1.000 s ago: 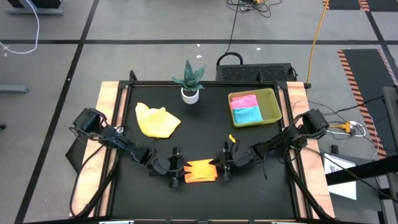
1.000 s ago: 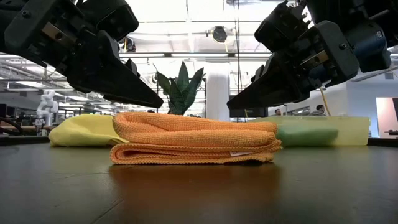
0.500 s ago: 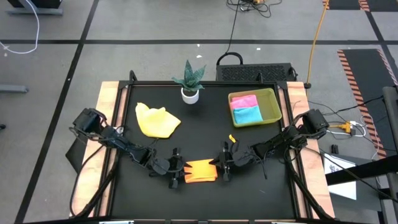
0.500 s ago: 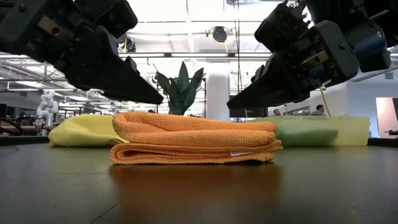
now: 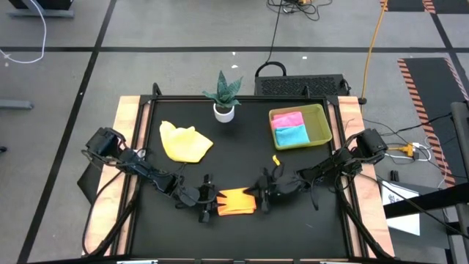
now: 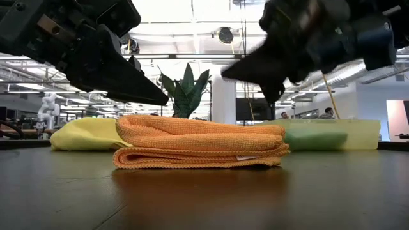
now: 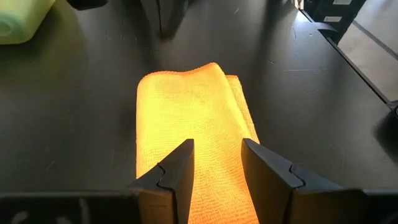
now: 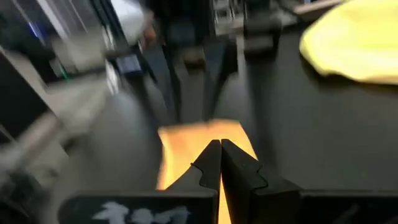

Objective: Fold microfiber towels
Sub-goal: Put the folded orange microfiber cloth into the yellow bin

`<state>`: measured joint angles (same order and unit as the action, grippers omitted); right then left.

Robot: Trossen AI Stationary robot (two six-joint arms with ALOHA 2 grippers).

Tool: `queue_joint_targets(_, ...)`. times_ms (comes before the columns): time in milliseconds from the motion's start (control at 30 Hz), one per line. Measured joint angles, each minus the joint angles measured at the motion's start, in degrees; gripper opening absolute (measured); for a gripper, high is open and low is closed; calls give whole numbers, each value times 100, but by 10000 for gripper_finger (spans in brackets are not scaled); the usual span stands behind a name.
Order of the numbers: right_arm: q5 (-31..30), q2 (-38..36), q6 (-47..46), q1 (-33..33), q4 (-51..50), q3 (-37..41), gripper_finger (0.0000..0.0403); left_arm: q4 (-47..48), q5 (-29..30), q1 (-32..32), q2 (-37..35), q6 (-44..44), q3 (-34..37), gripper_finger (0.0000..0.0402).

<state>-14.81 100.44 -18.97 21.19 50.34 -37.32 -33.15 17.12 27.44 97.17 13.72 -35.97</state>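
An orange microfiber towel lies folded in several layers near the table's front edge, and the low view shows the flat stack. My left gripper hovers open just above the towel's left end, its fingers slanting down. My right gripper is shut and hangs above the towel's right end, clear of it. A crumpled yellow towel lies at the back left. A pink towel and a light blue towel lie folded in the yellow-green tray.
A potted plant stands at the table's far edge, between the yellow towel and the tray. Bare black tabletop lies between the orange towel and the things at the back.
My right gripper has rolled about its own line and tipped its fingers upward, away from the orange towel's right end, while staying shut. The orange towel has not moved.
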Motion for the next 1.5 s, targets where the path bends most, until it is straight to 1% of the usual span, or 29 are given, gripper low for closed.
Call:
queue_joint_targets(133, 37, -1, -416, 0, 675, -19, 4, 4, 0, 15, -9, -2, 0, 133)
queue_joint_targets(233, 494, 132, -458, 12, 672, -388, 4, 42, 0, 46, -83, -2, 0, 133)
queue_joint_targets(300, 746, 424, -251, 98, 506, -855, 5, 147, 0, 75, -158, -2, -2, 133)
queue_joint_targets(333, 761, 599, -100, 161, 313, -1131, 6, 250, 7, 91, -219, 2, -2, 133)
queue_joint_targets(400, 772, 920, 311, 258, -306, -1676, 15, 416, 133, 127, -299, 38, -4, 133)
queue_joint_targets(433, 778, 1032, 484, 294, -787, -1951, 23, 548, 206, 160, -336, 85, -10, 133)
queue_joint_targets(533, 725, 1221, 761, 339, -2126, -2654, 55, 870, 471, 273, -440, 205, -1, 133)
queue_joint_targets(600, 709, 1284, 770, 339, -2707, -2992, 83, 1039, 609, 349, -442, 279, -4, 133)
queue_joint_targets(667, 638, 1296, 777, 360, -3022, -3156, 115, 1155, 684, 431, -456, 290, 2, 133)
queue_joint_targets(800, 237, 1296, 984, 440, -3437, -3177, 178, 1253, 697, 515, -466, 313, -1, 133)
queue_joint_targets(867, 111, 1296, 1089, 448, -3574, -3129, 201, 1233, 702, 540, -466, 310, 0, 133)
queue_joint_targets(933, 107, 1292, 1093, 447, -3624, -3022, 214, 1234, 704, 540, -466, 310, 0, 133)
queue_joint_targets(1033, 101, 1298, 1108, 441, -3674, -2876, 216, 1231, 756, 538, -466, 308, 0, 133)
queue_joint_targets(1100, 93, 1294, 1242, 439, -3610, -2777, 210, 1233, 806, 538, -466, 308, 0, 133)
queue_joint_targets(1167, -54, 1313, 1309, 441, -3552, -2632, 202, 1231, 835, 538, -466, 306, 0, 133)
queue_joint_targets(1233, -18, 1337, 1438, 439, -3475, -2497, 194, 1233, 846, 538, -466, 304, 0, 133)
queue_joint_targets(1367, -11, 1316, 1674, 439, -3352, -2330, 172, 1233, 848, 533, -466, 297, 0, 133)
queue_joint_targets(1500, 2, 1343, 1700, 386, -3366, -2195, 139, 1209, 848, 533, -466, 297, 0, 133)
